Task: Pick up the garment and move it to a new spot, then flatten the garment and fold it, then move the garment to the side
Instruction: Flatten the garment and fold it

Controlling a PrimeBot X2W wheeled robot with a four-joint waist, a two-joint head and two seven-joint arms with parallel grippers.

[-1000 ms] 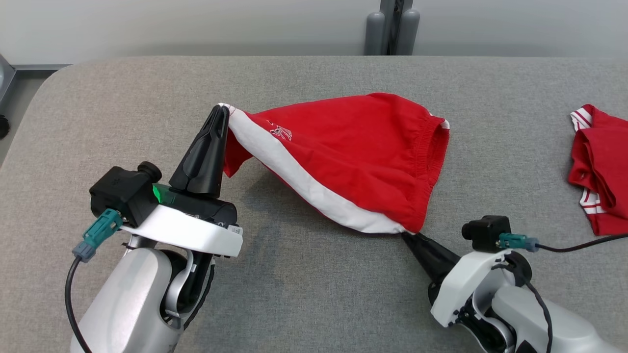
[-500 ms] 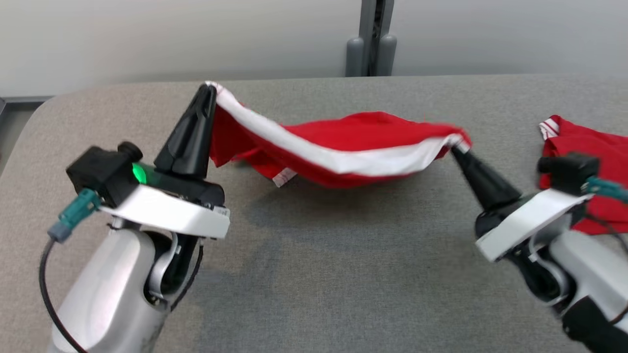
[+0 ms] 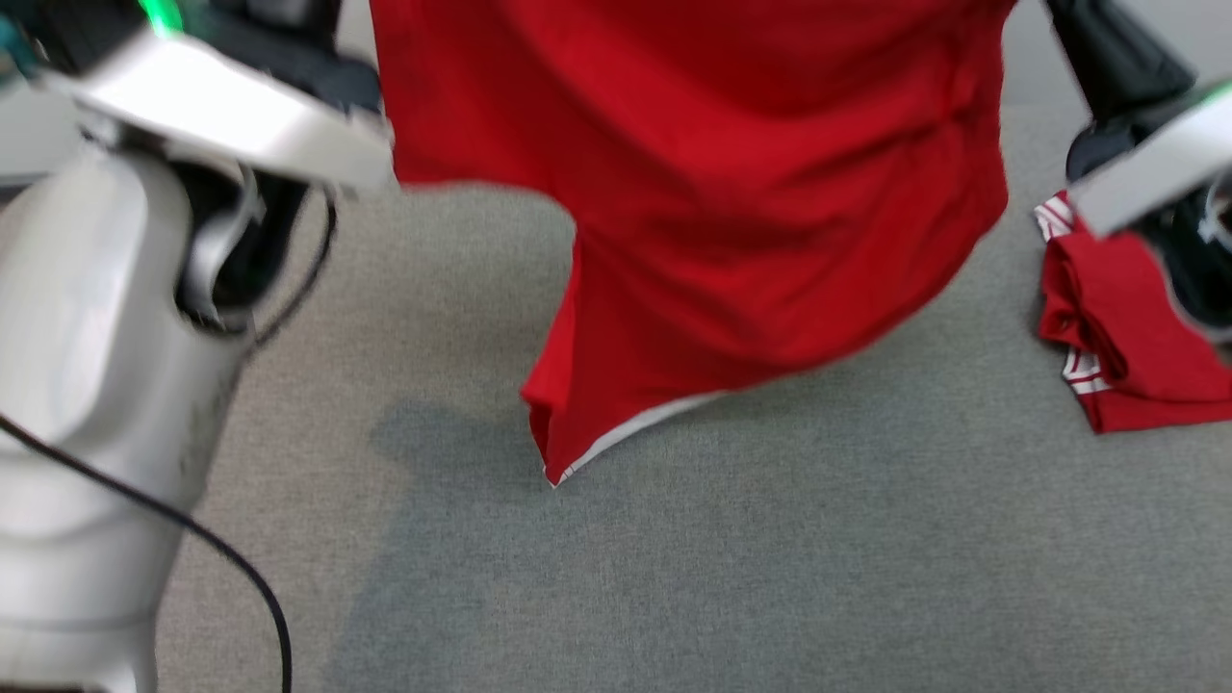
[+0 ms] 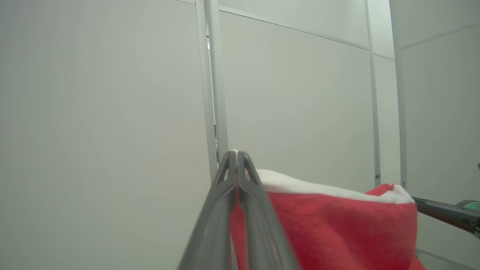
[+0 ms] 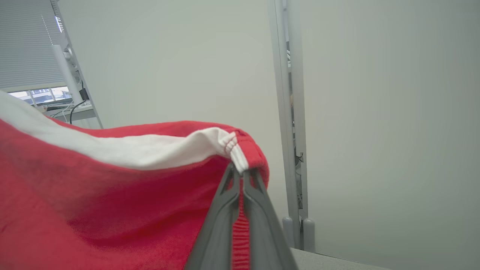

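The garment (image 3: 731, 192) is a pair of red shorts with a white side stripe, hanging in the air above the grey table (image 3: 770, 577), its lowest corner just over the cloth surface. In the left wrist view my left gripper (image 4: 237, 155) is shut on one end of the white stripe (image 4: 300, 183). My right gripper (image 5: 240, 170) is shut on the other end, at the gathered waistband (image 5: 232, 146). Both arms are raised, the left arm (image 3: 115, 289) at the left edge of the head view and the right arm (image 3: 1145, 125) at the upper right. The garment (image 5: 93, 195) sags between the two grips.
A second red piece of clothing with white stripes (image 3: 1126, 356) lies crumpled on the table at the right, under my right arm. A pale partition wall with a vertical post (image 5: 290, 150) stands behind the table.
Both grippers have risen with the garment, lifting it off the table until it hangs stretched between them. The head view has tilted down. The right gripper closed on the waistband corner.
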